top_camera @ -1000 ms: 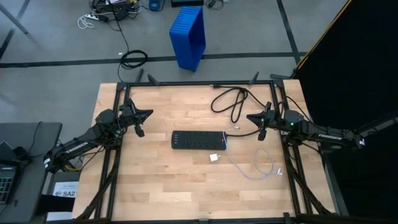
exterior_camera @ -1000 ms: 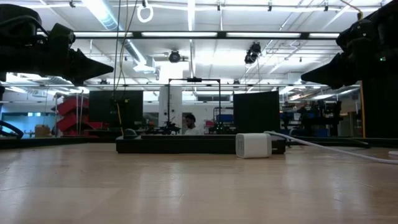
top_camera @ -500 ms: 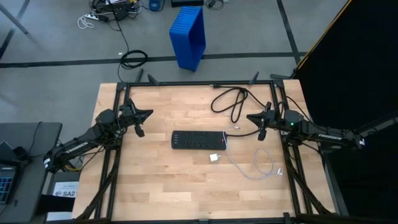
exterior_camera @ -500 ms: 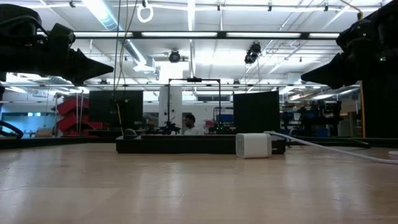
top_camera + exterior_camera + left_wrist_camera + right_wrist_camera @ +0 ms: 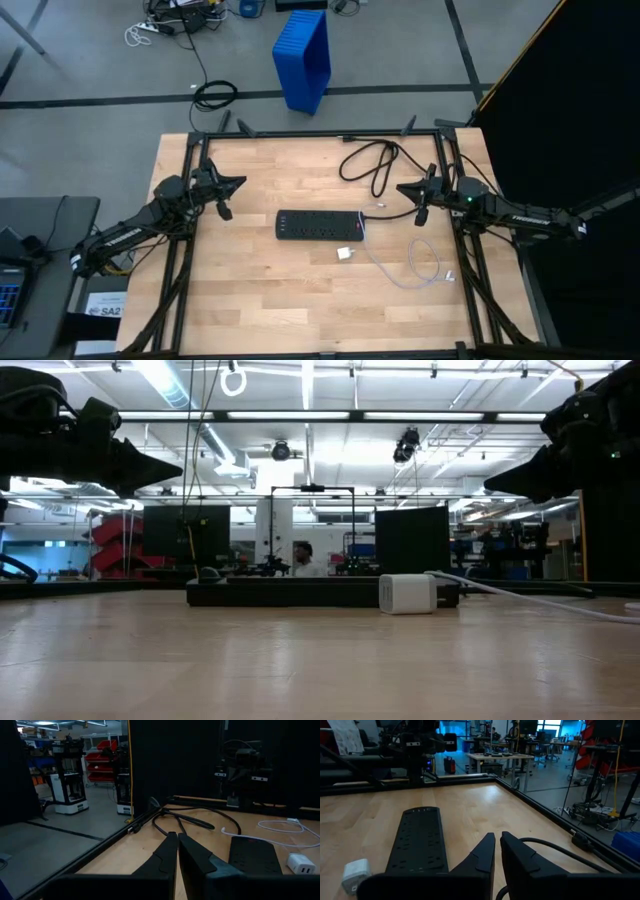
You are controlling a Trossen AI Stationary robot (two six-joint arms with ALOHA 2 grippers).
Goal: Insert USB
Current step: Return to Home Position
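- The left tool [image 5: 236,184] hovers over the bench [image 5: 250,290] at its far-left part. Its fingers are pressed almost together and hold nothing. I judge this to be a parked pose that keeps the middle of the bench free.
- The black power strip [image 5: 318,225] lies flat mid-bench, between the two arms, where either could reach it.
- The white charger adapter [image 5: 345,255] lies loose just near of the strip's right end and is plugged into nothing. In the low view it hides part of the strip behind it.
- The thick black cord [image 5: 375,160] loops toward the far edge, away from the work area.
- The USB [image 5: 414,256] lies slack on the bench, right of the adapter and near of the right arm. It is free of both tools. Its plug ends are too small to make out, so I cannot tell which way they face.
- The right tool [image 5: 403,188] hovers at the far right, mirroring the left. Its fingers are drawn together with only a slit between them, and it is empty. The low view shows both arms only as dark shapes cut off at the top corners.
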